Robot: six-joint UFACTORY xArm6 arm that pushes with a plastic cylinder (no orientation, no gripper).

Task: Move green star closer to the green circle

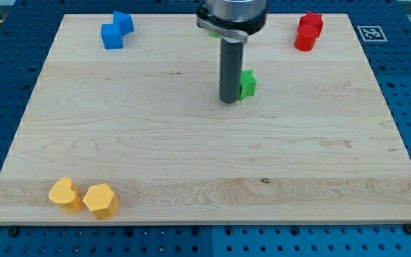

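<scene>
The green star (247,83) lies on the wooden board, in the upper middle, partly hidden behind the rod. My tip (228,101) rests on the board against the star's left side, slightly below it. The green circle (211,31) near the view's top edge is almost wholly hidden behind the arm's head; only a green sliver shows. The star lies below and to the right of it.
Two blue blocks (116,31) sit at the top left. Two red blocks (308,31) sit at the top right. Two yellow blocks (83,197) sit at the bottom left. The board's top edge (155,14) runs close behind the circle.
</scene>
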